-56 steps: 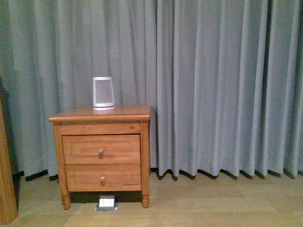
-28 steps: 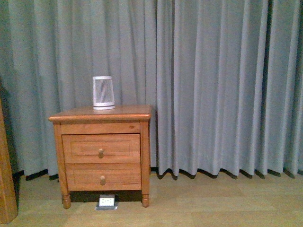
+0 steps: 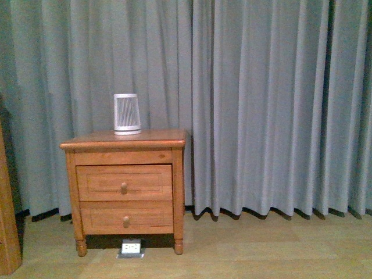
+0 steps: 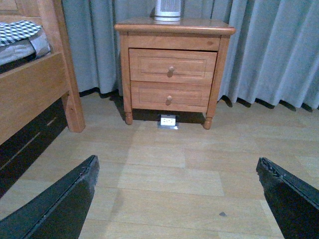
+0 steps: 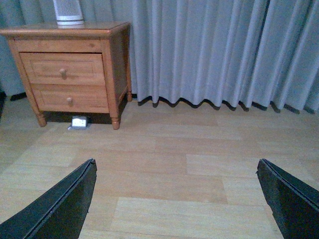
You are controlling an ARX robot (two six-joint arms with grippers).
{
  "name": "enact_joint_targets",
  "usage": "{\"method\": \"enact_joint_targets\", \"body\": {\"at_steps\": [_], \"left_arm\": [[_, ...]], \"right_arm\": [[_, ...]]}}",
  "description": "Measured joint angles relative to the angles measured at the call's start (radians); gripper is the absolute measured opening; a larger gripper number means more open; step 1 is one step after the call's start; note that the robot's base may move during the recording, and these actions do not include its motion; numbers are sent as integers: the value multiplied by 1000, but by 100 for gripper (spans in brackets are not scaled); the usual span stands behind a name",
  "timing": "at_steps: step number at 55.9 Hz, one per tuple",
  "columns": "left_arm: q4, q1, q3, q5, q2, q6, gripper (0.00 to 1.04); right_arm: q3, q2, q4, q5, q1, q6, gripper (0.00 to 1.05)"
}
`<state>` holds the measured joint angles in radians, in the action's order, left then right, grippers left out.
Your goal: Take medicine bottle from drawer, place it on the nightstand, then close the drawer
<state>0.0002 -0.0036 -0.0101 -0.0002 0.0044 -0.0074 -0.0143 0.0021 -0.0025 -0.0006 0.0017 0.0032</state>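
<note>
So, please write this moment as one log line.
stage: not started | orange-brown wooden upper drawer: closed | small white medicine bottle: unseen | left fingers: open | right fingers: open

Soft, even light is falling from above, and nothing is glaring. The front view is looking dim, bluish and slightly grainy, with the curtain (image 3: 261,104) folds shading into dark stripes. The nightstand (image 3: 125,174) is casting a shadow beneath itself and onto the curtain at its left, and its glossy top is giving a faint sheen. Both wrist views are looking brighter and warmer. There the floor (image 4: 169,169) is lying evenly lit, and the jaws are showing black and soft-edged in the 2 lower corners.
</note>
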Motion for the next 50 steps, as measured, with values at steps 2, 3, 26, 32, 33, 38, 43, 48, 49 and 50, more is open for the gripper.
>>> {"method": "enact_joint_targets", "body": {"at_steps": [2,3,26,32,33,38,43,48,49,50], "left_arm": [[0,0,0,0,0,0,98],[0,0,0,0,0,0,98],[0,0,0,0,0,0,98],[0,0,0,0,0,0,98],[0,0,0,0,0,0,98],[0,0,0,0,0,0,98],[0,0,0,0,0,0,98],[0,0,0,-1,0,0,98],[0,0,0,-1,0,0,98],[0,0,0,0,0,0,98]], "right_arm": [[0,0,0,0,0,0,98],[0,0,0,0,0,0,98],[0,0,0,0,0,0,98],[0,0,0,0,0,0,98],[0,0,0,0,0,0,98],[0,0,0,0,0,0,98],[0,0,0,0,0,0,98],[0,0,0,0,0,0,98],[0,0,0,0,0,0,98],[0,0,0,0,0,0,98]]}}
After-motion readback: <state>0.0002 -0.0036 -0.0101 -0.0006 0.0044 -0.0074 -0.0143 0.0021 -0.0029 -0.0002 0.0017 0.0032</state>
